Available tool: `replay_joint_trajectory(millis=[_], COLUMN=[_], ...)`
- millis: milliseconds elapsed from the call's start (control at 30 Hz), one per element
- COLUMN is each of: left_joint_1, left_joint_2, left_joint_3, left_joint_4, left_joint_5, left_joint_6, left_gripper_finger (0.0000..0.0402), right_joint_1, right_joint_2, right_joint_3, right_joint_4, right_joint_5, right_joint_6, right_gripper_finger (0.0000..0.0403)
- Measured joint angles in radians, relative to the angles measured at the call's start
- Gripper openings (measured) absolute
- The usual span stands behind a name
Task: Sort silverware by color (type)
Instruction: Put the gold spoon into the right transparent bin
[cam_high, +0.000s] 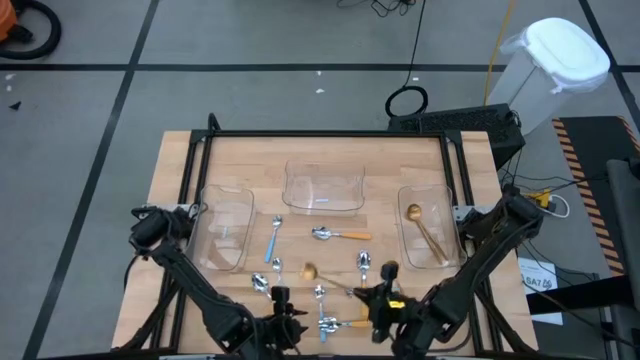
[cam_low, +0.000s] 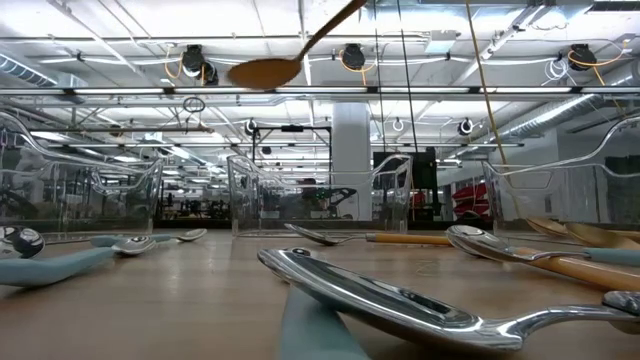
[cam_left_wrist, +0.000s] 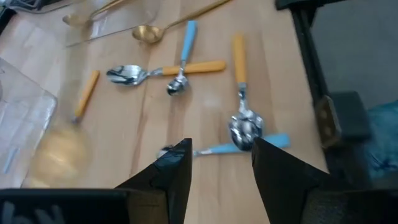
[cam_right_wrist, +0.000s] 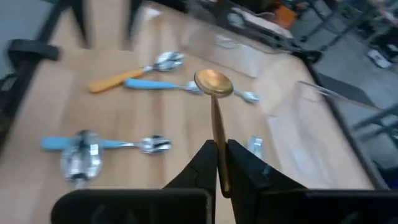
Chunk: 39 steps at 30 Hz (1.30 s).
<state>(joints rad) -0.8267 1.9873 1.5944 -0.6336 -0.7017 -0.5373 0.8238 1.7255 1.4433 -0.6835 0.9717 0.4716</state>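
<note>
My right gripper (cam_high: 372, 294) is shut on a gold spoon (cam_high: 310, 271) near the table's near edge. The spoon's bowl (cam_right_wrist: 213, 81) sticks out past the fingers, and the low view shows the spoon (cam_low: 266, 72) high above the table. My left gripper (cam_left_wrist: 221, 155) is open and empty at the near edge (cam_high: 280, 297), above a blue-handled spoon (cam_left_wrist: 239, 145) and an orange-handled spoon (cam_left_wrist: 240, 68). More blue-handled spoons (cam_high: 274, 240) and orange-handled spoons (cam_high: 340, 235) lie flat on the wood. One gold spoon lies in the right tray (cam_high: 446, 252), and another on the wood outside it. My right gripper pinches the gold spoon's handle (cam_right_wrist: 219, 163) between its two fingers, which lie along the handle. The bowl points away from the gripper, toward the table's left. The spoon is lifted clear of the table, about level in the high view.
Three clear plastic trays stand on the table: one at the left (cam_high: 225, 195), one at the far middle (cam_high: 322, 205), one at the right. Several spoons lie scattered across the near middle (cam_high: 325, 300). A black frame (cam_high: 330, 133) borders the table.
</note>
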Motion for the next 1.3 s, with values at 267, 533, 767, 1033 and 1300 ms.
replay_joint_trajectory(millis=[267, 533, 767, 1033, 1300], left_joint_1=[-0.027, 0.003, 0.024, 0.027, 0.027], left_joint_2=[0.000, 0.000, 0.000, 0.000, 0.000], left_joint_3=[0.000, 0.000, 0.000, 0.000, 0.000], left_joint_4=[-0.026, -0.027, -0.028, -0.028, -0.021], left_joint_5=[-0.004, -0.009, -0.010, -0.009, -0.009], left_joint_6=[0.021, 0.073, 0.093, 0.098, 0.104], left_gripper_finger=[0.0165, 0.0165, 0.0165, 0.0165, 0.0165], right_joint_1=[-0.006, -0.006, 0.002, 0.003, 0.023], right_joint_2=[-0.089, -0.096, -0.095, -0.096, -0.201], right_joint_3=[0.000, 0.000, -0.003, -0.003, -0.004], right_joint_4=[-0.322, -0.802, -0.884, -0.887, -0.888], right_joint_5=[0.086, 0.065, -0.014, -0.035, -0.036], right_joint_6=[0.255, 0.786, 0.938, 0.931, 0.833], right_gripper_finger=[0.0011, 0.0011, 0.0011, 0.0011, 0.0011])
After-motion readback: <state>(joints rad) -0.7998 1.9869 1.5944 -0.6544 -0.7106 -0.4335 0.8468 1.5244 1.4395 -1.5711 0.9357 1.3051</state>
